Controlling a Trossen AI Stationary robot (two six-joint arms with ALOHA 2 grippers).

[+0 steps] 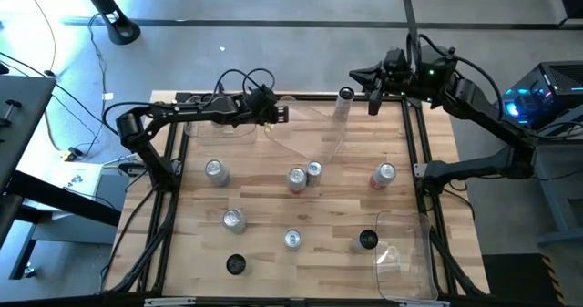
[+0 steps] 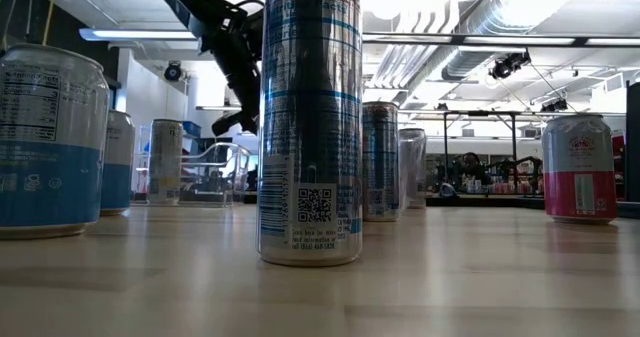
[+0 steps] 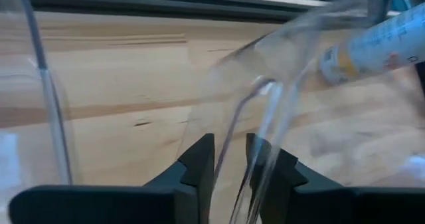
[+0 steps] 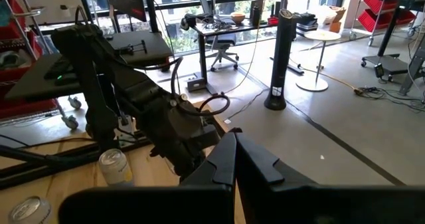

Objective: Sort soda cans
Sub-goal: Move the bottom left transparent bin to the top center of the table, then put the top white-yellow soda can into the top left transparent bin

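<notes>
High view: the wooden table carries the soda cans, and the clear bin near its far edge serves as the landmark. The left gripper sits at the bin's left rim. In the left wrist view its two dark fingers stand slightly apart with the thin clear wall of the bin passing between them; they are opening to let that wall go. A slim can lies just right of the bin's far corner, seen through the plastic in the left wrist view.

The right gripper hangs above the far edge, just right of that slim can, its fingers pressed together on nothing, as the right wrist view shows.

Nearer than the bin, two silver cans stand side by side. A silver can stands to the bin's near left, and a red-and-silver can to its near right. Farther toward the near edge are two more silver cans and two black-topped cans. A second clear bin lies at the near right corner, well apart from the first
</notes>
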